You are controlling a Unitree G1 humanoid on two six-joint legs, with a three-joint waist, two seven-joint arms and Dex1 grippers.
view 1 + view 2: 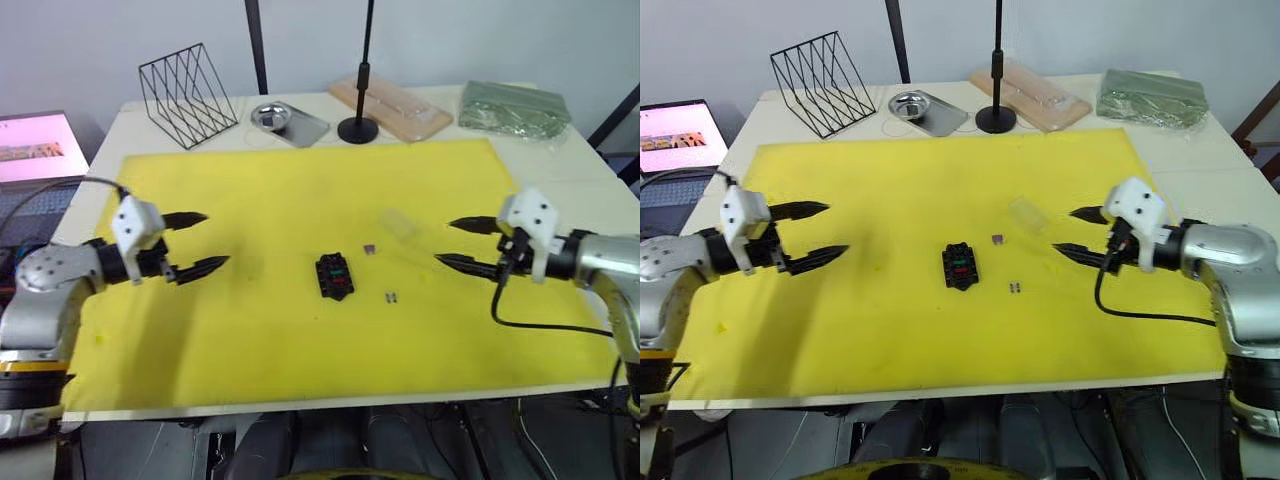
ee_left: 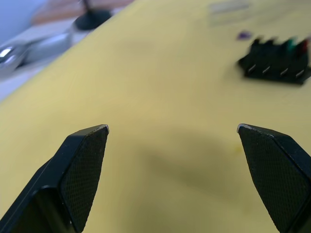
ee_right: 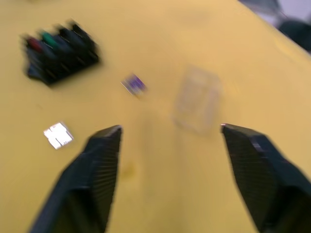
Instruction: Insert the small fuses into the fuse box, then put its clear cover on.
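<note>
On a yellow mat (image 1: 300,200) covering a white table (image 1: 560,165), the fuse box (image 1: 335,276) sits near the middle, a small black block with a green and a red fuse seated in its slots. Just behind it and slightly to the robot's right lies the purple fuse (image 1: 370,247), loose on the mat. The greyish clear fuse (image 1: 390,297) lies just to the right of the box, nearer the robot. The clear cover (image 1: 398,224) rests flat on the mat beyond the purple fuse, apart from the box.

Both arms hover above the mat, well apart from these parts. The left gripper (image 1: 196,242) is at the left side, fingers spread wide and holding nothing. The right gripper (image 1: 462,244) is at the right side, likewise spread and empty, pointing toward the cover and fuses.

Along the table's far edge stand a black wire rack (image 1: 185,95), a metal tray (image 1: 285,120) and a black stand (image 1: 358,128).
</note>
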